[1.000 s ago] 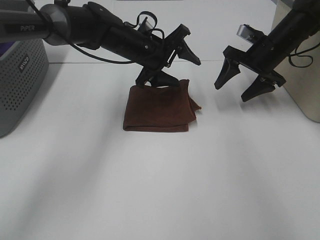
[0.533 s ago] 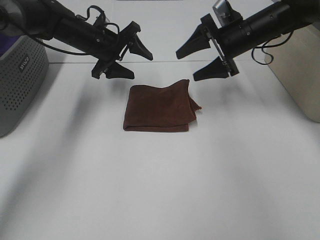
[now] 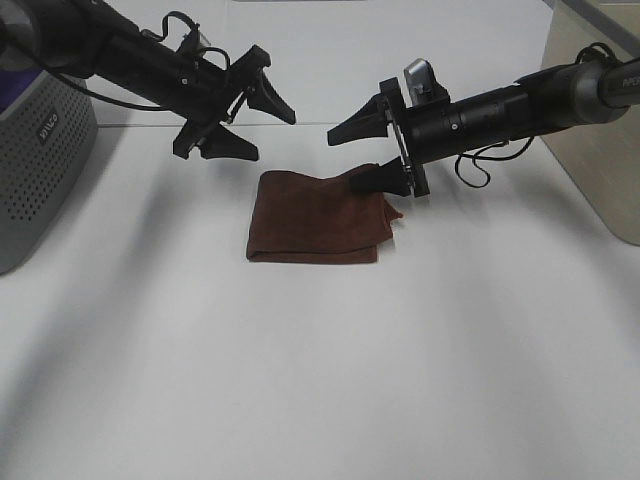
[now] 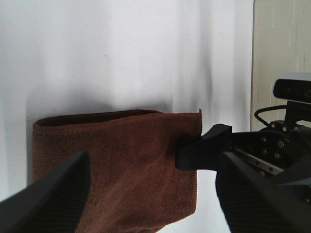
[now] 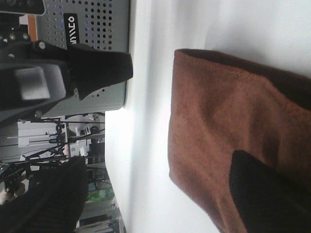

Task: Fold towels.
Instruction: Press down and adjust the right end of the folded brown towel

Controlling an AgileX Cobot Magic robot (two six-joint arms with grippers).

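Right gripper (image 3: 345,163): black, tapered fingers, jaws spread wide, nothing clasped. It sits lower than half a second ago, with its lower finger now at the far right corner of the towel (image 3: 315,220). Left gripper (image 3: 272,138): jaws likewise wide and empty, drawn back from the towel's far edge since a second ago, now clear of it toward the left edge. Towel: dark reddish-brown terry, soft nap, thin stitched hem, folded into a rough rectangle, mid-worktop (image 3: 300,380), nearer the far edge.
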